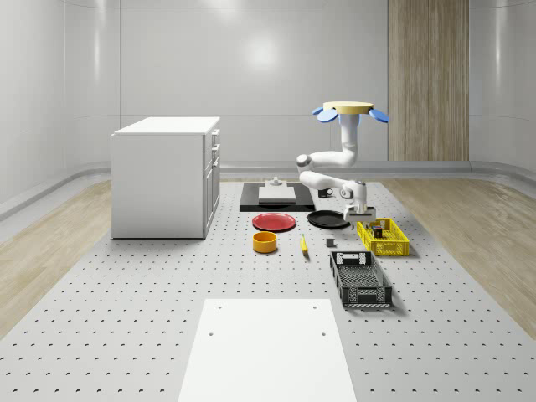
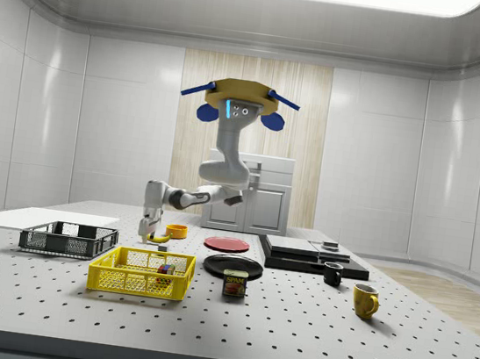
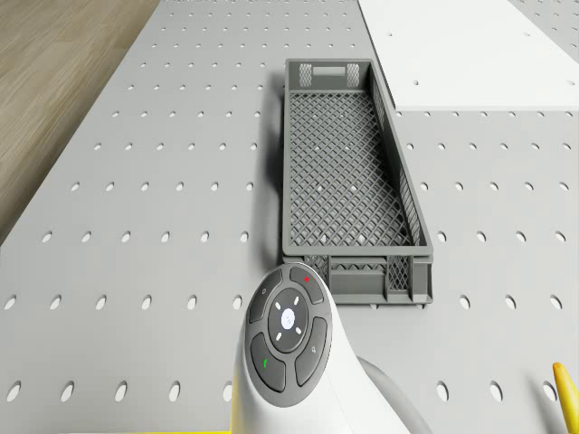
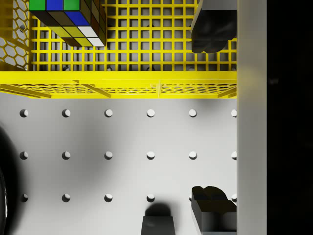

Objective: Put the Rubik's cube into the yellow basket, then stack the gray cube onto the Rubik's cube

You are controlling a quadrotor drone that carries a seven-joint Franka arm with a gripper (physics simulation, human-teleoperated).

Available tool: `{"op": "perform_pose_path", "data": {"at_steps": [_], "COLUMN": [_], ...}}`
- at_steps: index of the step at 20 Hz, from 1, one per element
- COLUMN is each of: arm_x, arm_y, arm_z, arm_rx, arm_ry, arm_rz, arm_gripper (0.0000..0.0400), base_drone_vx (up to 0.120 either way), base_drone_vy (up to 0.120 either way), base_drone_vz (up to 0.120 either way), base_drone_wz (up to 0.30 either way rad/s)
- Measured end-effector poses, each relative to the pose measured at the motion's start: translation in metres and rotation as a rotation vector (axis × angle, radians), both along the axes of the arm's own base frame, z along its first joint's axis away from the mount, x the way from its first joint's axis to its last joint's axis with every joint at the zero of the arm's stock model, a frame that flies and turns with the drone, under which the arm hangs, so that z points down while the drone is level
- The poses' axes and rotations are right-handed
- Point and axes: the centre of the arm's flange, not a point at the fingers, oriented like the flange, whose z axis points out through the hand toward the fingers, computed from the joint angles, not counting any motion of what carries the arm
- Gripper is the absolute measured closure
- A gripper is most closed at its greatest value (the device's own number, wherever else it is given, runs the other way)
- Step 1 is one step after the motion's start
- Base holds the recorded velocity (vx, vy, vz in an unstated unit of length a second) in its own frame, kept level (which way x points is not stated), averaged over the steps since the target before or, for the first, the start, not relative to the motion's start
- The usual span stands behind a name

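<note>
The Rubik's cube [image 4: 68, 19] lies inside the yellow basket [image 4: 122, 78], near one end wall; the same cube [image 2: 164, 269] shows through the basket's mesh [image 2: 120, 281] from the side. The small gray cube [image 1: 330, 242] rests on the table beside the basket [image 1: 394, 247], toward the whole-scene view's left. The drone [image 1: 352, 109] hovers above the black plate, its arm reaching down. My gripper [image 4: 212, 117] is open and holds nothing; it hangs low over the basket's near rim and the table, with the gray cube [image 4: 157, 226] just off to one side. The gripper [image 1: 358, 215] sits just behind the basket.
A dark gray mesh basket [image 3: 353, 181] stands in front of the yellow one. A black plate [image 1: 328, 219], red plate [image 1: 274, 221], orange bowl [image 1: 265, 242] and banana [image 1: 303, 244] lie nearby. A can [image 2: 235, 283] and two mugs [image 2: 365, 300] stand further off. A white cabinet [image 1: 166, 176] is at the left.
</note>
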Motion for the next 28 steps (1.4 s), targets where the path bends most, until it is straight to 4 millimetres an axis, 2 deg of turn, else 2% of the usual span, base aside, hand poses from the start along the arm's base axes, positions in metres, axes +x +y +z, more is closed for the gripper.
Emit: {"op": "perform_pose_path", "data": {"at_steps": [3, 9, 13, 15, 24, 28], "arm_x": [0.0000, 0.0000, 0.0000, 0.0000, 0.0000, 0.0000], "arm_y": [0.0000, 0.0000, 0.0000, 0.0000, 0.0000, 0.0000], "arm_z": [0.0000, 0.0000, 0.0000, 0.0000, 0.0000, 0.0000], "arm_rx": [0.000, 0.000, 0.000, 0.000, 0.000, 0.000], "arm_ry": [0.000, 0.000, 0.000, 0.000, 0.000, 0.000], "arm_rz": [0.000, 0.000, 0.000, 0.000, 0.000, 0.000], "arm_gripper": [0.0000, 0.0000, 0.0000, 0.0000, 0.0000, 0.0000], "base_drone_vx": [0.120, 0.113, 0.000, 0.000, -0.116, -0.010], "base_drone_vy": [-0.107, 0.000, 0.000, 0.000, 0.000, -0.080], "base_drone_vz": [0.000, -0.033, -0.120, 0.000, 0.000, 0.000], "base_drone_wz": [0.000, 0.000, 0.000, 0.000, 0.000, 0.000]}}
